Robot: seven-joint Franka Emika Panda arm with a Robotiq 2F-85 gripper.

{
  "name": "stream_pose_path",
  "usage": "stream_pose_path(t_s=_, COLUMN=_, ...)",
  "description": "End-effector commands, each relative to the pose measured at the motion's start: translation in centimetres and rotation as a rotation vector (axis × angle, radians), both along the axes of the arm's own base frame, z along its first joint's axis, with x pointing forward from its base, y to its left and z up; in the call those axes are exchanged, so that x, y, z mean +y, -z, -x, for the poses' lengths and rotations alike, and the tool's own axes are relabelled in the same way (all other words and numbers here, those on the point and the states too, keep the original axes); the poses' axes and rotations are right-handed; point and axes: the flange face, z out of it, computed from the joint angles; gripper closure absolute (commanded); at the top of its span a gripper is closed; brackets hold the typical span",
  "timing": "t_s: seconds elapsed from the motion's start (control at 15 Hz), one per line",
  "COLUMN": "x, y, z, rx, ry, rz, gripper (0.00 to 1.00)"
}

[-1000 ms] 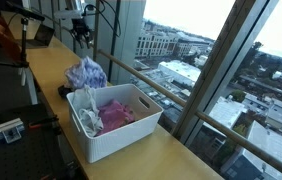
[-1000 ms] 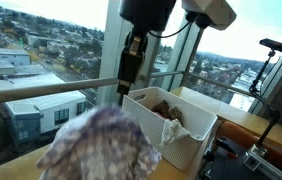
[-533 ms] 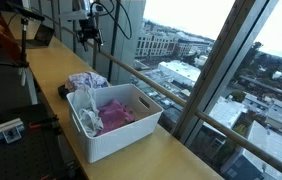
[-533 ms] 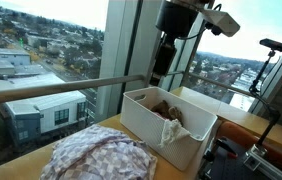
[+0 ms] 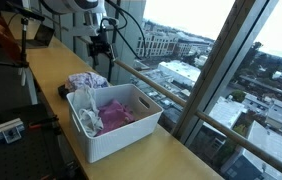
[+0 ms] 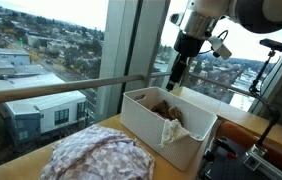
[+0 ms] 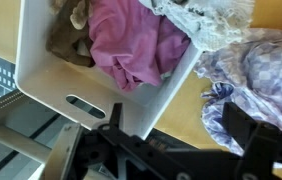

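The patterned cloth (image 5: 86, 80) is seen slumped on the counter (image 5: 46, 72) beside the white bin (image 5: 116, 142) (clothes (image 5: 121, 110) inside), since nothing is held by the open gripper (image 5: 100, 52) above.

Long light wooden desk (image 5: 43, 72), white rectangular plastic bin (image 5: 121, 136) standing on it, crumpled lilac checked cloth (image 5: 86, 80) lying just beside

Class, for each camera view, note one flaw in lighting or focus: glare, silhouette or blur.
In both exterior views the sky is blown out; in an exterior view the gripper is silhouetted against it and the patterned cloth looks soft; in the wrist view the fingers are dark and blurred, the pink cloth evenly lit.
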Motion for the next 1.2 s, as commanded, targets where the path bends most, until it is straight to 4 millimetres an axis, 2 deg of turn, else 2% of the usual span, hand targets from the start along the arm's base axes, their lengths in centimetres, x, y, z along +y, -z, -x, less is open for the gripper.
stream_pose_path(t_s=0.0, x=-4.4, y=0.5, z=-0.9, rx=-0.025, ry=0.031, rz=-0.046, gripper=0.0)
stream_pose_path(t_s=0.27, x=-8.6, y=0.8, z=-2.4, rx=-0.047, ry=0.079, rz=-0.092, gripper=0.0)
stream_pose_path(t_s=0.6, x=-11.3, y=2.3, z=-3.6, rx=-0.051, ry=0.12, rz=-0.136, gripper=0.0)
stream_pose_path(t_s=0.93, x=-12.2, y=6.3, z=-4.5, rx=-0.038, ry=0.121, rz=-0.136, gripper=0.0)
stream_pose_path(t_s=1.13, x=-12.7, y=9.9, z=-5.0, rx=-0.015, ry=0.117, rz=-0.133, gripper=0.0)
